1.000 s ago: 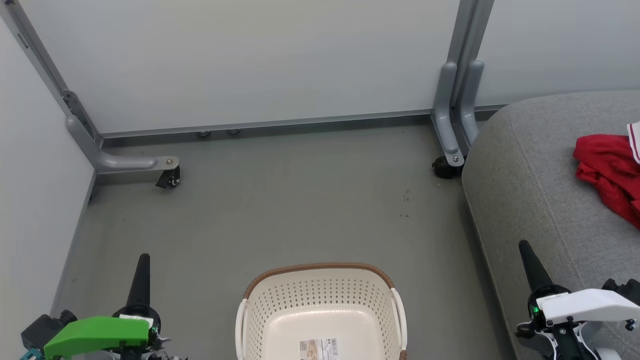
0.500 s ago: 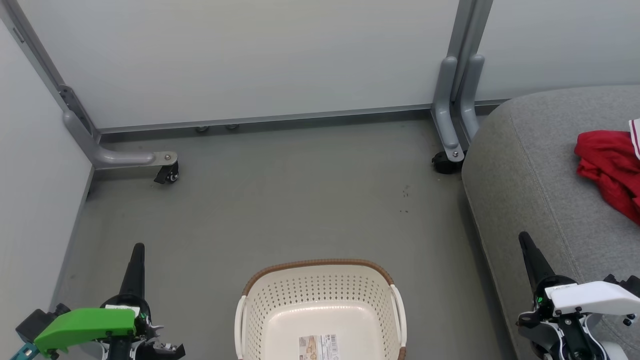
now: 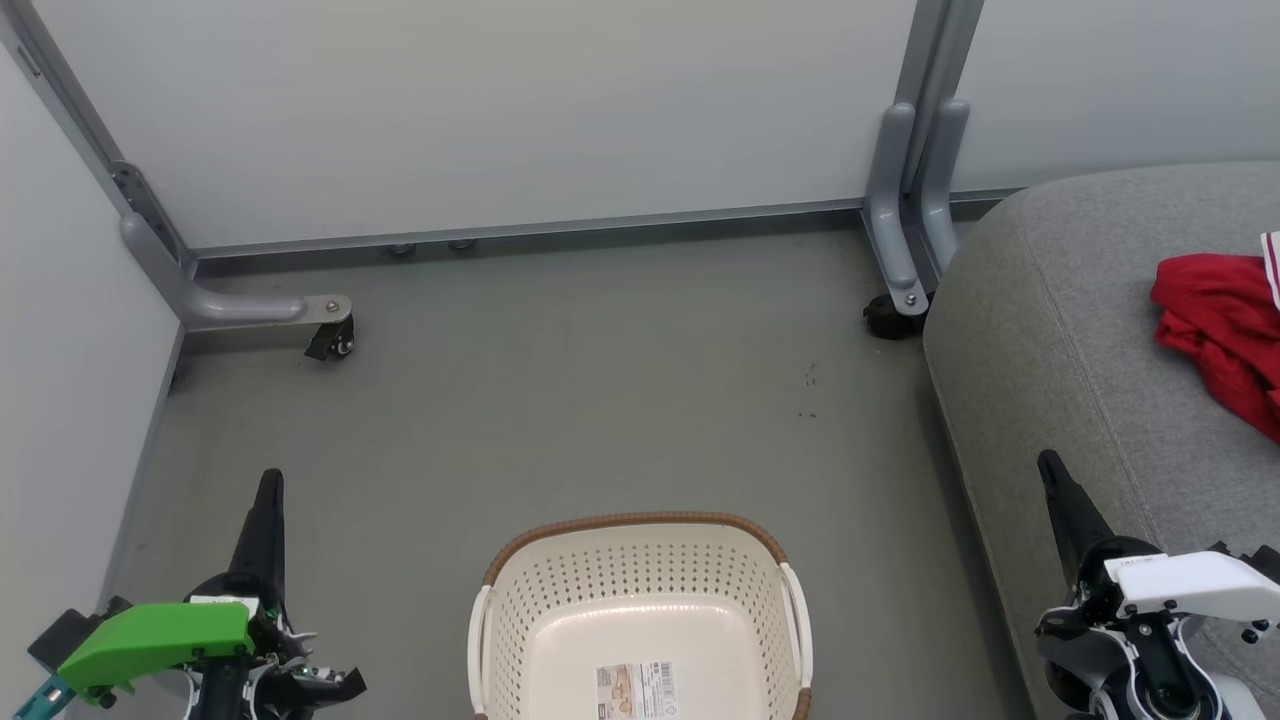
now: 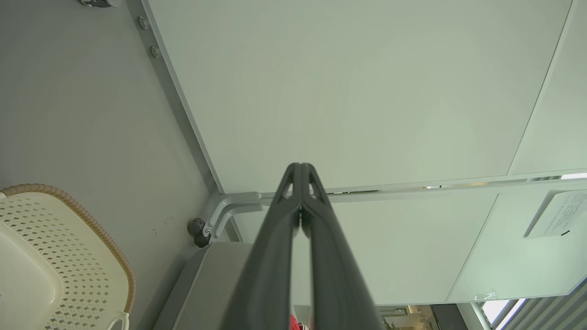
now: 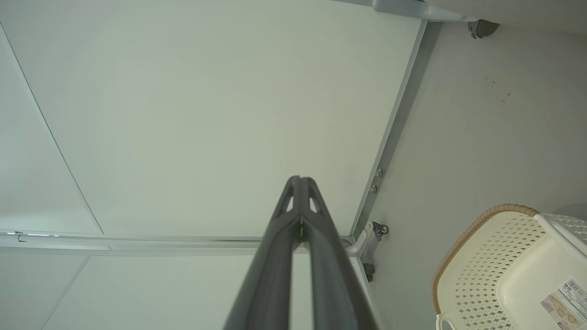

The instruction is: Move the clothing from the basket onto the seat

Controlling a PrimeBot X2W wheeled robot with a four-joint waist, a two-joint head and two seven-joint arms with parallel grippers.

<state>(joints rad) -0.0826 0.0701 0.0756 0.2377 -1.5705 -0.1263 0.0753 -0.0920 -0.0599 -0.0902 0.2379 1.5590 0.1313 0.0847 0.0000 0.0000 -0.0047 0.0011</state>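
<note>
Landmark: basket [image 3: 640, 519]. Its mouth is open from above, and a label [image 3: 635, 690] lies flat on its bottom. Beyond the basket, bare floor [image 3: 600, 400] runs to the panel wall [image 3: 500, 110]. Right of the basket a narrow floor strip passes, then the seat [image 3: 1060, 330] rises as a barrier. Left of the basket, past open floor, stands a side wall [image 3: 60, 400]. A caster foot [image 3: 335, 340] projects beyond-left of the basket and a post [image 3: 915, 150] stands beyond-right.
</note>
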